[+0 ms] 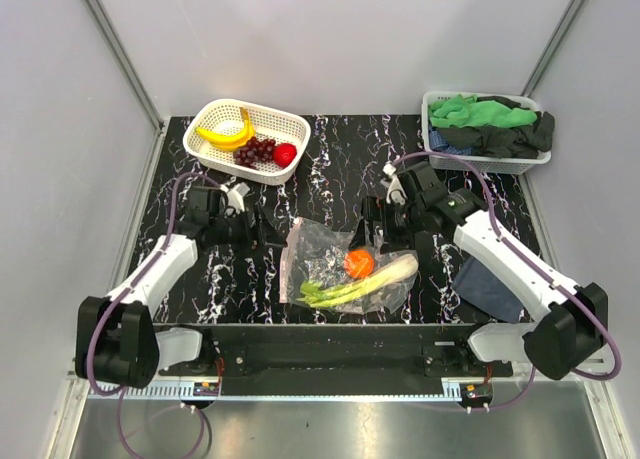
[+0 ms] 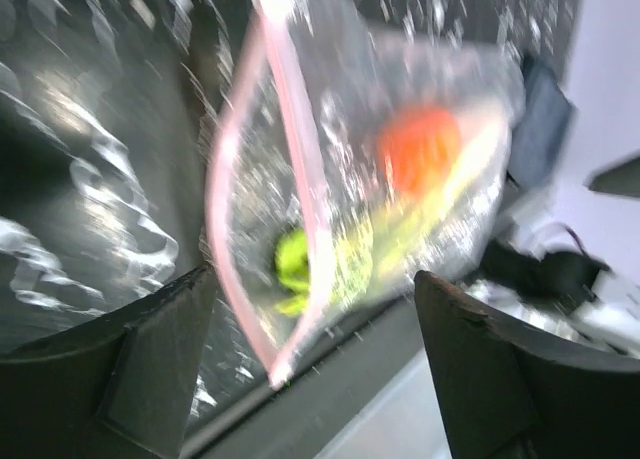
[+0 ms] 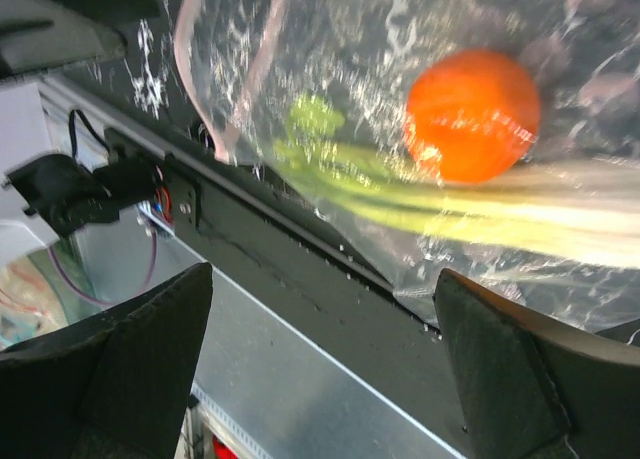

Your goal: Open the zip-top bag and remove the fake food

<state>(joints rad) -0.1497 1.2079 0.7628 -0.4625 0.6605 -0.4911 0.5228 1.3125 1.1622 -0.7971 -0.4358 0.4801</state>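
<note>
The clear zip-top bag (image 1: 325, 251) lies flat near the table's front edge, between my two grippers. Its pink zip strip (image 2: 262, 169) gapes in a loop on the left side. Inside it lie an orange piece (image 1: 359, 263) and pale-green stalks (image 1: 362, 288), which also show in the right wrist view as the orange piece (image 3: 470, 114) above the stalks (image 3: 470, 219). A yellow banana (image 1: 226, 134), purple grapes (image 1: 254, 152) and a red round fruit (image 1: 285, 154) sit in the white basket (image 1: 222, 111). My left gripper (image 1: 268, 229) (image 2: 312, 279) hangs open just left of the bag's mouth. My right gripper (image 1: 378, 224) (image 3: 322, 274) is open just behind the bag's right part, holding nothing.
A second white basket (image 1: 434, 139) full of green and black cloths (image 1: 490, 119) stands at the back right. A dark blue cloth (image 1: 490, 287) lies by the right arm. The table's front rail (image 1: 330, 329) runs just below the bag.
</note>
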